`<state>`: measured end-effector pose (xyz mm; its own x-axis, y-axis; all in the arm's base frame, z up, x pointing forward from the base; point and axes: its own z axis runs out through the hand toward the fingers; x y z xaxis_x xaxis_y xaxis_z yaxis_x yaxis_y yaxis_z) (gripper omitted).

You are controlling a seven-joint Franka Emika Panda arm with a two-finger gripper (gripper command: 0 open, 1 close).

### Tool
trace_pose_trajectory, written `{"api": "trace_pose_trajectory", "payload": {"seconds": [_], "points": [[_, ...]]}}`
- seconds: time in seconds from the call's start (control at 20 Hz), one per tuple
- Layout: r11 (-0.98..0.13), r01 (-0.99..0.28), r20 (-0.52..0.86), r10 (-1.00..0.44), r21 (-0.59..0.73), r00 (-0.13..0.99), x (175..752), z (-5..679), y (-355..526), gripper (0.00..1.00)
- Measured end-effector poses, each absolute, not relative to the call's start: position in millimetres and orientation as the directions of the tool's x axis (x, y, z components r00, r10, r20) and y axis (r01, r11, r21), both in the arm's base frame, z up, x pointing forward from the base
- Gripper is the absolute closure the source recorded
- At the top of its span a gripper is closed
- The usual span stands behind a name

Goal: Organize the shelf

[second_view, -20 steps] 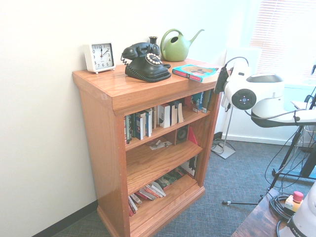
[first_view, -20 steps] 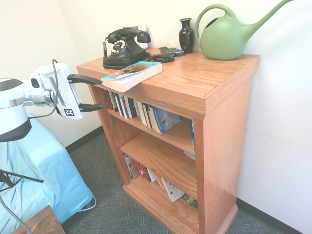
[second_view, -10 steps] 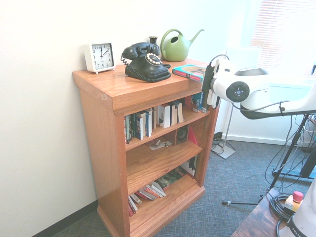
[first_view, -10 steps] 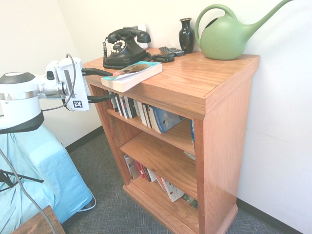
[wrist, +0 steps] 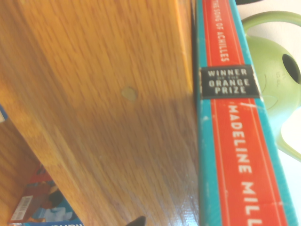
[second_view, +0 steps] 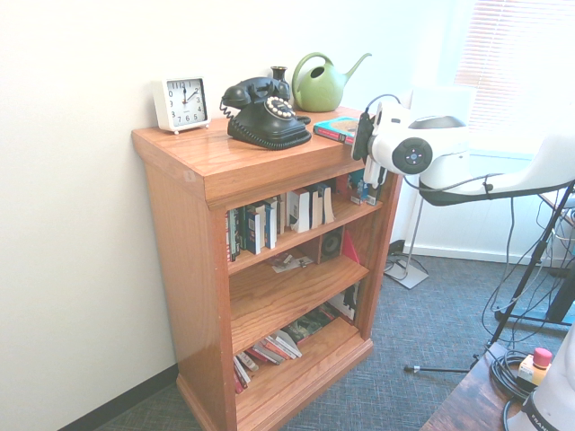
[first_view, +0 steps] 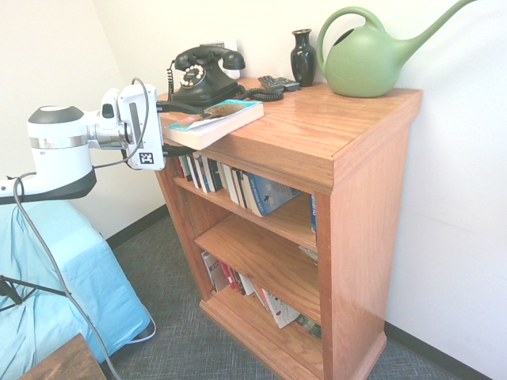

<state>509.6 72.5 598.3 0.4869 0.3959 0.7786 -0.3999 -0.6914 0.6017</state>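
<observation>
The shelf [first_view: 348, 158] [second_view: 193, 233] is a reddish-brown wooden bookcase with three tiers. A teal book with a red spine [first_view: 218, 119] [second_view: 337, 130] [wrist: 235, 117] lies flat on its top, jutting over the corner nearest the arm. My gripper [first_view: 186, 127] [second_view: 364, 148] is level with that corner and open. One finger reaches over the book's end and the other sits under the overhanging top board. Nothing is held. In the wrist view the wood of the top board's edge [wrist: 94, 94] fills most of the picture beside the book's spine.
On the top stand a black rotary phone [first_view: 202, 75] [second_view: 265, 112], a black vase [first_view: 303, 55], a green watering can [first_view: 364, 59] [second_view: 319, 83] and a white clock [second_view: 181, 103]. Books fill the upper tier [first_view: 238, 178] and lean in the bottom tier [first_view: 269, 305]. A light-blue covered object [first_view: 55, 277] sits below the arm.
The arm has moved toward the shelf over the last second, so the open fingers now straddle the book's end and the top's edge. The book has not moved.
</observation>
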Motion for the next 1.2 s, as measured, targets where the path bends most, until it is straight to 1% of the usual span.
{"api": "trace_pose_trajectory", "payload": {"seconds": [1.2], "points": [[-0.692,-0.408,0.784,0.39,0.596,0.483,525,603,73,1.0]]}}
